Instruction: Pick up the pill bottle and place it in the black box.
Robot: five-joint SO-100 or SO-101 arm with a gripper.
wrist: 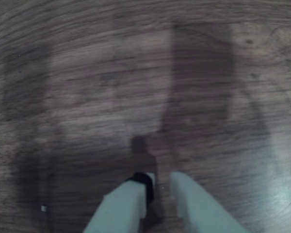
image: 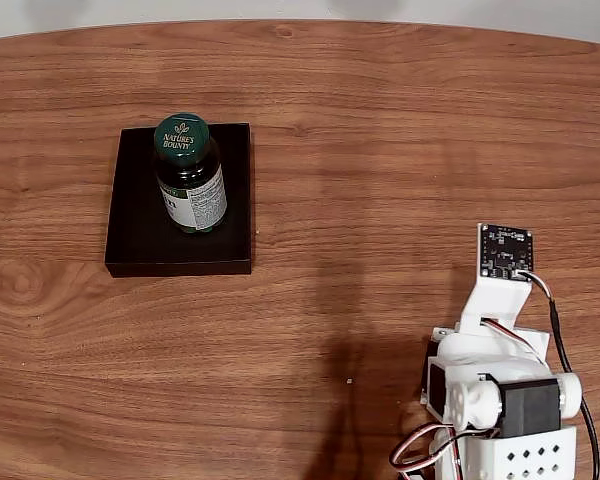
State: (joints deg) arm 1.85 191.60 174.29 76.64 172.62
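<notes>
We saw the pill bottle [image: 189, 172] standing up inside the black box [image: 140, 235], a little toward the box's near edge and a bit nearer its right wall than its left in the fixed view. Its green cap [image: 182, 137] faced up at us and its white label [image: 204, 204] looked toward the front. The box sat on the left half of the wooden table [image: 400, 150], well away from every edge. The arm [image: 500, 390] was folded up by the table's near right corner, far from the box. In the wrist view the gripper [wrist: 159, 187] pointed down at bare wood, with its two pale fingers [wrist: 123, 204] only a little way apart and nothing between them. We thought the job looked done, since the bottle was already in the box. What could still go wrong? The bottle was tall and thin for its base, so a bump to the table or the box could tip it over. If the arm swung back toward the box, it could knock the bottle out.
</notes>
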